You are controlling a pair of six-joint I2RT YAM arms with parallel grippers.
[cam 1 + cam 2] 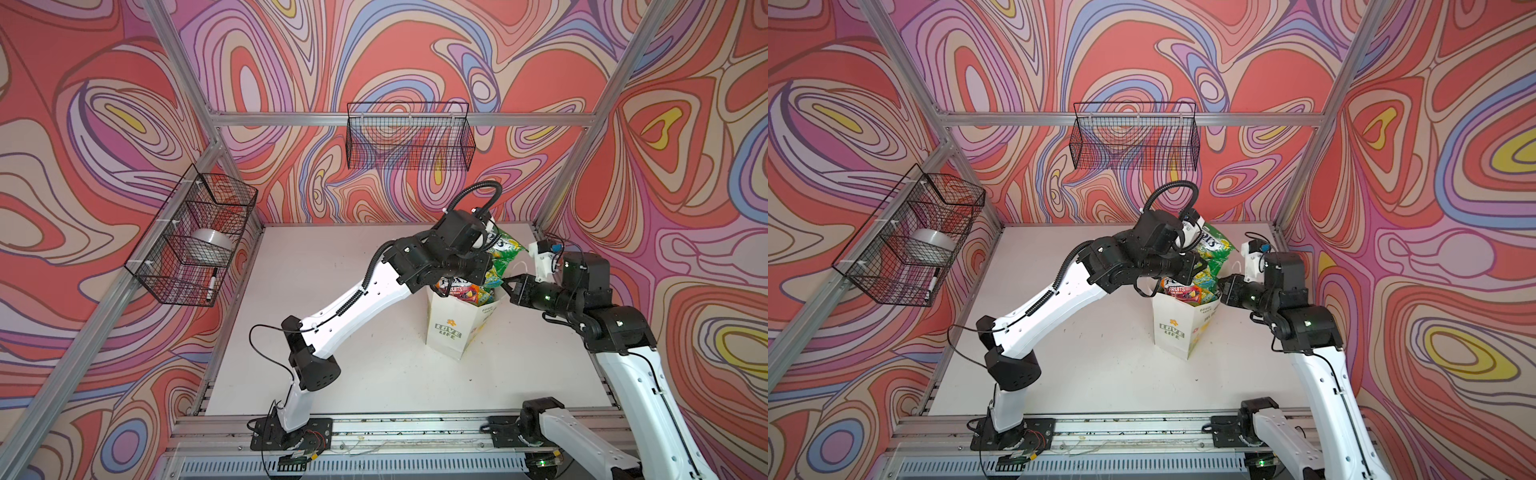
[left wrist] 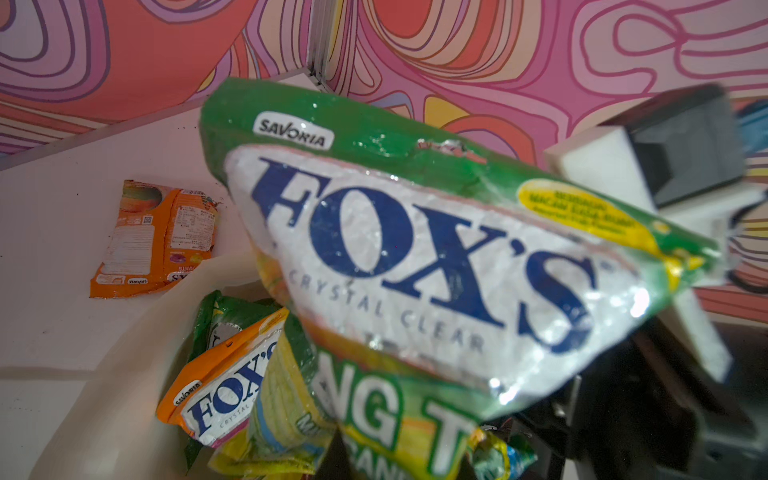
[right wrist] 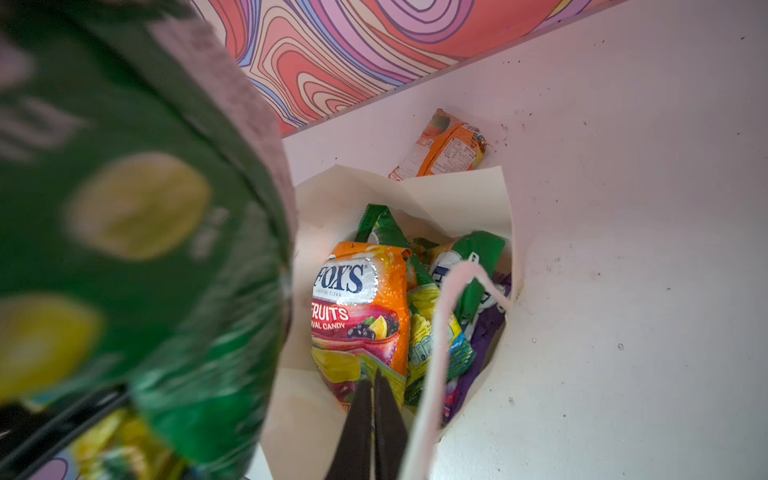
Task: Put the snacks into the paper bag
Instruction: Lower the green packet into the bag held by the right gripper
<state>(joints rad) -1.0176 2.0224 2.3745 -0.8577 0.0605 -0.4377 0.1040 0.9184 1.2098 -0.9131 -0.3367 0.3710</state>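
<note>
The left gripper [image 1: 493, 266] is clamped on a green FOX'S packet [image 2: 436, 257] and holds it tilted right over the mouth of the paper bag [image 1: 446, 328]. In both top views you only get the packet's top end sticking out past the wrist, and the jaws are buried behind it. The left wrist view is basically all packet front, logo and everything, with the bag's open top underneath.

The bag stands upright on the table [image 1: 332, 374], right of the middle, and it's pretty stuffed. The right wrist view looks straight down into it. There's an orange FRUITS packet [image 3: 357, 316] on top, green-yellow packets [image 3: 428, 316] beside it and a purple packet [image 3: 486, 332] against the wall. A white cord handle [image 3: 440, 332] loops across. From up top only the FRUITS one and some green poke above the rim.

The right gripper [image 3: 374, 415] has its fingers pressed flat together at the bag's rim on the right arm's side. Can't tell if it's nipping the paper.

Only the wrist cams catch an orange packet [image 2: 153, 241] lying back side up on the table just behind the bag. In the top views the arm and the held packet cover that spot. The two wire baskets [image 1: 407, 137] on the walls show up only in the top views.
</note>
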